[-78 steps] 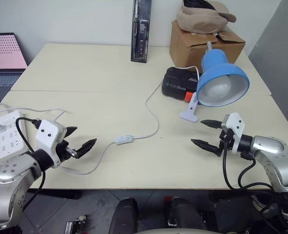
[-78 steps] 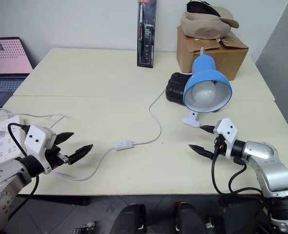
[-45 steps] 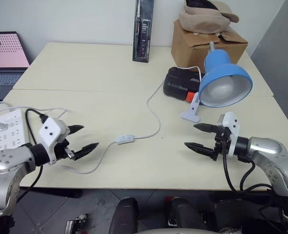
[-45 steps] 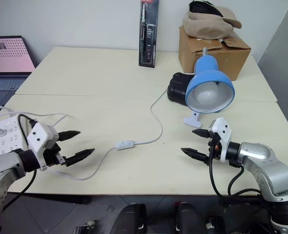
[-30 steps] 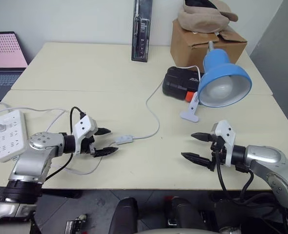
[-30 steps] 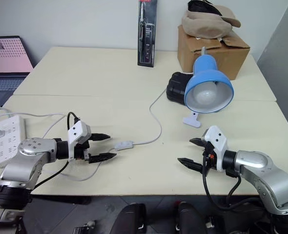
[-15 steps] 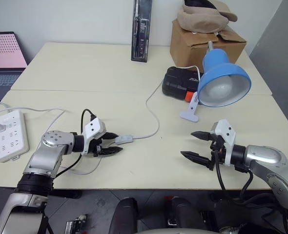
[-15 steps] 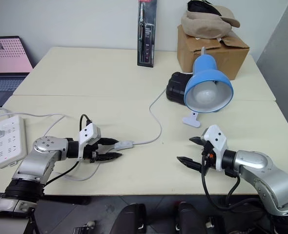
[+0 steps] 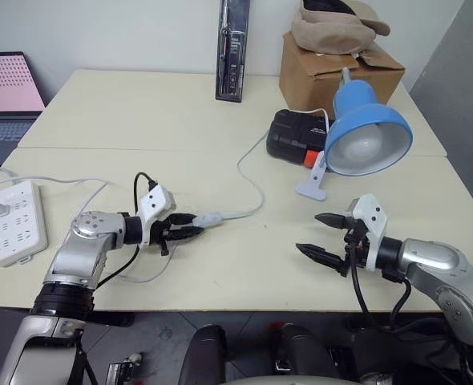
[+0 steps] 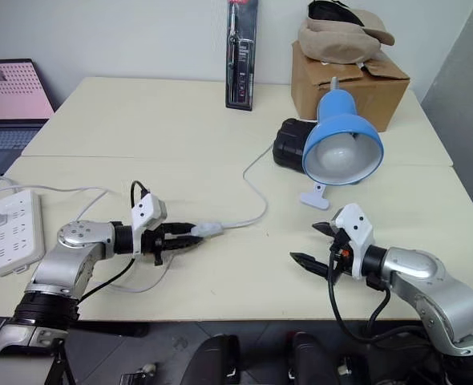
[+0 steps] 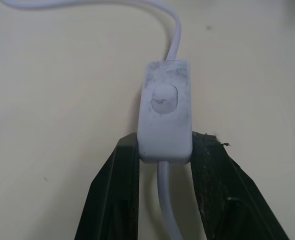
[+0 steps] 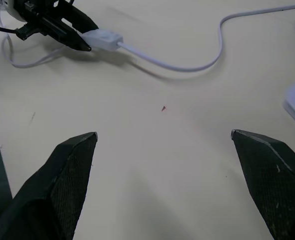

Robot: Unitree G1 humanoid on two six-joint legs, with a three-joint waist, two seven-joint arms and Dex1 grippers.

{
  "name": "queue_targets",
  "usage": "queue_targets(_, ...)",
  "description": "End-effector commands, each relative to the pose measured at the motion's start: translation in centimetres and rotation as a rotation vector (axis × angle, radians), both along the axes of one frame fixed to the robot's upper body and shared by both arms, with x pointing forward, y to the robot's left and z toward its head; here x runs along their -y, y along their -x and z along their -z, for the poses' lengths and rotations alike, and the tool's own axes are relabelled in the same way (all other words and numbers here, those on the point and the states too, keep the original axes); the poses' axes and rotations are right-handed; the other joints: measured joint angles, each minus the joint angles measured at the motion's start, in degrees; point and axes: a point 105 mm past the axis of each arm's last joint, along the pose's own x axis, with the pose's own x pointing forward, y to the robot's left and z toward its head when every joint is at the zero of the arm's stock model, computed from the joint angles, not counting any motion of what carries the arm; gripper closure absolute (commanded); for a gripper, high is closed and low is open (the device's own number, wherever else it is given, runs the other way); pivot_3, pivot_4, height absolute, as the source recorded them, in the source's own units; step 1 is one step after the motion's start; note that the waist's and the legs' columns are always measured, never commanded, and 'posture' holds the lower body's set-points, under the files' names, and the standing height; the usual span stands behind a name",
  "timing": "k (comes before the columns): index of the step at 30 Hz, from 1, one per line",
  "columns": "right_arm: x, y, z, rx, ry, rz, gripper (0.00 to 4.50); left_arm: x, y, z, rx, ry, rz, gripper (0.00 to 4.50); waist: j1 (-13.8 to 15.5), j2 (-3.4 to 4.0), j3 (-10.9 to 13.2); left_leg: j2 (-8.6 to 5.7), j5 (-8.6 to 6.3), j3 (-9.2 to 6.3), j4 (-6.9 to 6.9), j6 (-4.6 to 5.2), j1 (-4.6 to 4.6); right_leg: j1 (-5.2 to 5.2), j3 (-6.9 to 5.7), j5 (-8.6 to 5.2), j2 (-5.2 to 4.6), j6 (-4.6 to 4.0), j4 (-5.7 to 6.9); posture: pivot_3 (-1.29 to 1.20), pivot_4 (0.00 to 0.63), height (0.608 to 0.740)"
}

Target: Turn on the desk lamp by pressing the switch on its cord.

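Two black fingers of the left gripper pinch the near end of the switch from both sides, leaving its oval rocker button bare between them. The switch sits around the middle of the table, at about 8 o'clock from the desk lamp, whose bulb looks unlit. It is likely light, hard plastic on a limp cord, so it would skid or twist if pushed unsupported; holding its end steadies it. The left forearm lies low and nearly level, pointing toward 3 o'clock. The right gripper hovers spread wide and empty, aimed toward 9 o'clock, well apart from the switch.
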Motion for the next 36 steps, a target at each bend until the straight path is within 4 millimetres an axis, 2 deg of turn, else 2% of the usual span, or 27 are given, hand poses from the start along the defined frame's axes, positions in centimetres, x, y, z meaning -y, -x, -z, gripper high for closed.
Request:
queue_targets(1, -1.2, 0.4, -0.2, -0.049, -0.083, 0.048, 0.00, 1.9, -0.5, -3.5, 0.112, 0.038, 0.010, 3.39, -0.01, -0.01, -0.01, -0.01, 0.00, 0.00, 0.00, 0.00, 0.00, 0.00, 0.01, 0.00, 0.00, 0.00, 0.00, 0.00, 0.150, 0.740)
queue_targets(4, -2.8, 0.2, 0.3, -0.144, -0.207, 0.105, 0.00, 4.4, -0.2, -4.3, 0.125, 0.042, 0.042, 3.39, -0.02, -0.03, -0.02, -0.01, 0.00, -0.01, 0.02, 0.00, 0.00, 0.02, 0.01, 0.01, 0.01, 0.01, 0.02, 0.00, 0.150, 0.740)
queue_targets(7, -4.7, -0.8, -0.3, -0.199, -0.390, 0.173, 0.00, 6.5, -0.1, -4.6, 0.120, 0.046, 0.060, 3.39, -0.06, -0.03, -0.03, 0.00, 0.01, -0.02, 0.04, -0.01, 0.01, 0.03, 0.02, 0.02, 0.02, 0.03, 0.04, 0.00, 0.150, 0.740)
queue_targets(12, -7.2, -2.2, -0.9, -0.355, -0.619, 0.219, 0.00, 8.8, 0.3, -4.4, 0.104, 0.033, 0.083, 3.39, -0.15, -0.03, -0.03, 0.00, 0.02, -0.02, 0.04, 0.00, 0.03, 0.03, 0.06, 0.05, 0.05, 0.06, 0.07, 0.00, 0.150, 0.740)
queue_targets(19, -8.6, -3.3, -2.5, -0.508, -0.868, 0.253, 0.00, 9.5, -0.1, -3.7, 0.082, 0.030, 0.042, 3.39, -0.26, -0.02, -0.03, -0.02, 0.02, 0.00, 0.04, 0.00, 0.02, 0.03, 0.10, 0.06, 0.04, 0.07, 0.05, 0.00, 0.150, 0.740)
queue_targets(25, -9.0, -4.4, -2.3, -0.575, -0.911, 0.298, 0.00, 9.9, -0.4, -3.9, 0.075, 0.052, 0.008, 3.39, -0.43, -0.02, -0.03, -0.01, 0.02, -0.01, 0.03, 0.01, 0.03, 0.03, 0.11, 0.08, 0.06, 0.09, 0.07, 0.00, 0.150, 0.740)
queue_targets(36, -9.7, -5.3, -1.7, -0.636, -0.926, 0.323, 0.00, 9.8, -0.5, -4.0, 0.081, 0.048, -0.010, 3.39, -0.51, -0.01, -0.03, -0.01, 0.02, 0.00, 0.02, 0.02, 0.01, 0.03, 0.13, 0.08, 0.06, 0.10, 0.03, 0.00, 0.150, 0.740)
